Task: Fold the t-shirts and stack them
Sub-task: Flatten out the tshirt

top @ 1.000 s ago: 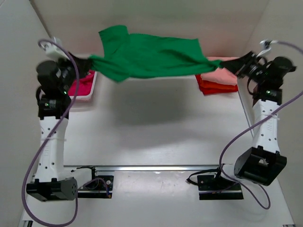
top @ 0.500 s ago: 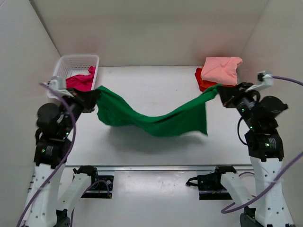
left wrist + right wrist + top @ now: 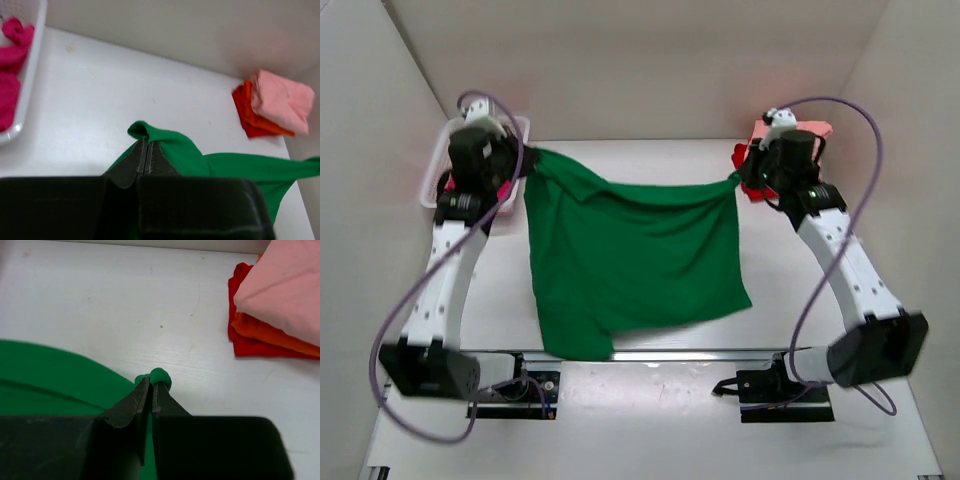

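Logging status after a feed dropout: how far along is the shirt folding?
Done: folded stack of salmon pink, orange-red and red t-shirts, far right. In hand: left gripper and right gripper pinch the far corners of the green t-shirt, which hangs in the air spread, unfolded. Left: fold and stack it, then the magenta t-shirt in the white basket.

green t-shirt (image 3: 630, 260) of soft matt cloth; table (image 3: 770, 320) smooth white; basket (image 3: 31, 75) white plastic; fingers (image 3: 131, 165) matt black.
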Controlling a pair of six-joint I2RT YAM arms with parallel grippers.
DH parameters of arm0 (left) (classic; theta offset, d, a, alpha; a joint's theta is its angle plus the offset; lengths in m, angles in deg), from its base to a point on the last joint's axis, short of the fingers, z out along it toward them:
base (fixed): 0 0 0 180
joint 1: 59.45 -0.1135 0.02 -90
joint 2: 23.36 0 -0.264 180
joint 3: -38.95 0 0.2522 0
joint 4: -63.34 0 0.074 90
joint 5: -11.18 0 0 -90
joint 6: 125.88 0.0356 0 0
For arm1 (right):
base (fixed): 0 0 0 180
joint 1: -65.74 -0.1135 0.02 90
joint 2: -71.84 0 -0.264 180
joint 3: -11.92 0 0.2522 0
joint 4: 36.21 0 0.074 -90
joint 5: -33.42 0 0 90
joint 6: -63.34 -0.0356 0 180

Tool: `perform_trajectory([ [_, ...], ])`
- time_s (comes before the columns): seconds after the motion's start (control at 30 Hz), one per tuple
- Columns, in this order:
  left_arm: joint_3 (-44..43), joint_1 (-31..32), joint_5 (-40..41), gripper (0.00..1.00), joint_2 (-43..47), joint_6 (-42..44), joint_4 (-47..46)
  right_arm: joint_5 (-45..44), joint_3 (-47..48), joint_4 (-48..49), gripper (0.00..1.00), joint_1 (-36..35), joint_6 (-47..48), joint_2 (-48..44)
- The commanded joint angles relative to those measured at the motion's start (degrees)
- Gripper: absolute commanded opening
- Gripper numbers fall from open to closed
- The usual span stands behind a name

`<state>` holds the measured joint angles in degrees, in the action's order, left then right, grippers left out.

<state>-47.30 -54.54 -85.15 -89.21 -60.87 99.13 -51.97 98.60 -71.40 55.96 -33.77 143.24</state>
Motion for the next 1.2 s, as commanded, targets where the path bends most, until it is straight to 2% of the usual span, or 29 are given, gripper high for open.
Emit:
perform_trajectory([
  [0.0, -16.8, -3.3, 0.3, 0.00, -8.6, 3.5, -3.4, -1.9, 12.8, 5.3, 0.01, 0.0, 4.6, 5.6],
  [0.1, -28.3, -3.5, 0.4, 0.00, -14.2, 4.6, -2.0, -2.8, 22.4, 3.9, 0.00, -0.6, 6.1, 10.9],
  [0.2, -36.3, -3.0, -0.5, 0.00, -16.5, 5.0, 1.9, -2.7, 29.6, 2.1, 0.00, 0.0, 6.2, 12.4],
  [0.27, -35.7, -2.9, -1.0, 0.00, -15.5, 5.1, 2.2, -2.0, 31.8, 1.5, 0.00, 0.9, 6.7, 12.9],
  [0.33, -31.4, -3.0, -1.0, 0.00, -12.7, 4.7, 1.3, -0.7, 31.6, 0.9, 0.00, 2.0, 6.5, 12.7],
  [0.4, -23.5, -2.7, -1.0, 0.00, -8.8, 3.5, -1.1, 1.3, 25.3, 1.9, 0.00, 4.3, 3.9, 11.1],
  [0.5, -3.2, -1.7, -1.4, 0.00, 0.9, 0.7, -4.7, 4.2, 12.3, 4.7, 0.00, 7.0, 0.9, 6.2],
  [0.57, 7.4, -1.4, -0.8, 0.00, 5.2, -0.6, -6.5, 4.8, 4.4, 5.2, 0.00, 8.1, -0.7, 4.1],
  [0.67, 24.6, 1.8, 1.5, 0.00, 11.5, -2.9, -4.8, 5.9, -10.4, 2.5, 0.00, 9.2, -4.2, 1.0],
  [0.73, 31.4, 2.6, 2.0, 0.02, 16.1, -4.6, -2.4, 5.8, -17.9, 0.5, 0.00, 9.4, -6.6, -3.1],
  [0.77, 33.4, 2.8, 1.7, 0.06, 17.1, -5.5, -0.2, 5.9, -22.3, -1.6, 0.00, 9.4, -8.0, -4.1],
  [0.83, 39.3, 2.7, -2.5, 0.48, 21.2, -6.7, 2.4, 6.1, -27.4, -4.0, 0.00, 8.6, -10.9, -7.2],
  [0.87, 40.7, 2.7, -3.5, 0.53, 22.1, -7.2, 4.1, 7.0, -29.0, -4.8, 0.00, 8.8, -11.4, -7.8],
  [0.9, 41.9, 2.8, -5.9, 0.65, 23.5, -7.7, 5.6, 7.2, -31.7, -6.2, 0.00, 8.7, -12.5, -8.7],
  [0.93, 42.7, 2.8, -7.9, 0.72, 25.1, -8.2, 6.6, 7.6, -33.7, -7.2, 0.00, 9.0, -13.0, -9.5],
  [1.07, 43.9, 6.9, -6.1, 0.74, 28.6, -11.1, 9.5, 7.3, -36.5, -7.7, 0.00, 9.0, -12.1, -9.0],
  [1.17, 44.8, 7.2, -3.3, 0.65, 29.1, -10.8, 10.7, 7.6, -37.0, -6.8, 0.00, 9.1, -12.1, -8.6],
])
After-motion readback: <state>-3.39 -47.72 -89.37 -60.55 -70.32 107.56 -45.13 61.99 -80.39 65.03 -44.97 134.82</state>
